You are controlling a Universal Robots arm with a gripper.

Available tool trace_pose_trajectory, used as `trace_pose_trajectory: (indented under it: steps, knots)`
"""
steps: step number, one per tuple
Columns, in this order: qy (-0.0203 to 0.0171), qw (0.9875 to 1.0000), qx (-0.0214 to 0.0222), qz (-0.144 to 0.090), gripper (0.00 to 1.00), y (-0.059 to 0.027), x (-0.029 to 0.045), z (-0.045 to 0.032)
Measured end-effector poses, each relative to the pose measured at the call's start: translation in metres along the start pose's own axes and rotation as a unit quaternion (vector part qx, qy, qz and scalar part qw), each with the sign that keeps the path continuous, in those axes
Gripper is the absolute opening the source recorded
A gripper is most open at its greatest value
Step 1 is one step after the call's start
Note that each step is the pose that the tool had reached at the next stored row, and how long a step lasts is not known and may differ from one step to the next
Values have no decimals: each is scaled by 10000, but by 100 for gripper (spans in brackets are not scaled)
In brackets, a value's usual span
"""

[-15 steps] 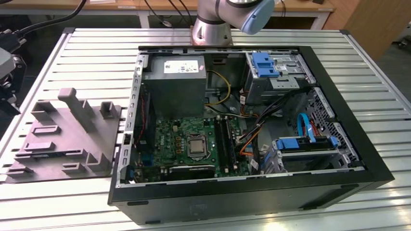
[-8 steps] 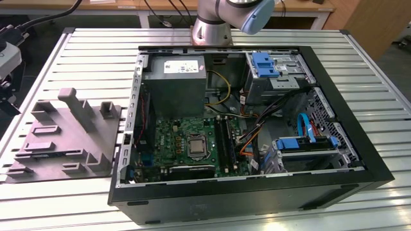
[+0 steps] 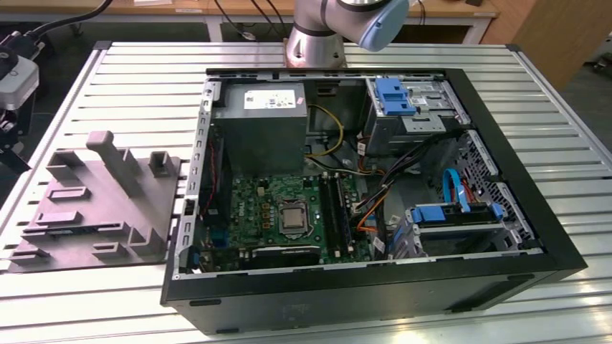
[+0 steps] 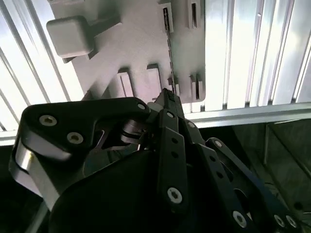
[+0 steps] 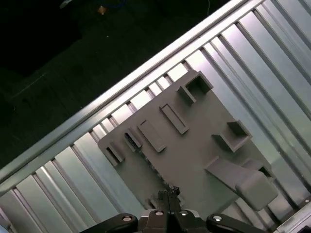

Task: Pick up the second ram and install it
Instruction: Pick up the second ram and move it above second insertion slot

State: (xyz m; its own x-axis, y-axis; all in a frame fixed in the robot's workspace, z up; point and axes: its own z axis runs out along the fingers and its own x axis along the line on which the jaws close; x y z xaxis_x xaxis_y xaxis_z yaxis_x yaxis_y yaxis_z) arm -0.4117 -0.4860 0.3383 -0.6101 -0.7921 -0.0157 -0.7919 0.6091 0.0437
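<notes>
The second ram [image 4: 168,39] stands on edge as a thin dark strip in a slot of the grey moulded tray [image 4: 136,53], which also shows in the first wrist view [image 5: 194,145] and at the exterior view's left [image 3: 86,208]. In the first wrist view the second ram [image 5: 131,141] is a short dark sliver near one tray corner. My gripper [image 4: 167,96] hangs well above the tray, in line with the stick's end. Its fingertips [image 5: 170,191] are pressed together with nothing between them.
An open computer case [image 3: 497,143] lies on the slatted metal table [image 3: 143,72], to the right of the tray in the exterior view. Inside it, long black slots [image 3: 335,208] run beside the processor socket [image 3: 289,215]. The arm's base [image 3: 316,39] stands behind the case.
</notes>
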Motion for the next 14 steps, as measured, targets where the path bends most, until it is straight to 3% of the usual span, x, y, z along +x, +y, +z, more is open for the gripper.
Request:
trace_pose_trajectory:
  steps: [4, 7, 11, 14]
  knots:
    - [16, 9993, -6, -365, 10, 0, 0, 6]
    - [28, 9980, -10, -634, 10, 0, 0, 10]
    - [43, 9950, -16, -997, 10, -1, 0, 17]
    - [55, 9919, -20, -1268, 10, -2, 0, 22]
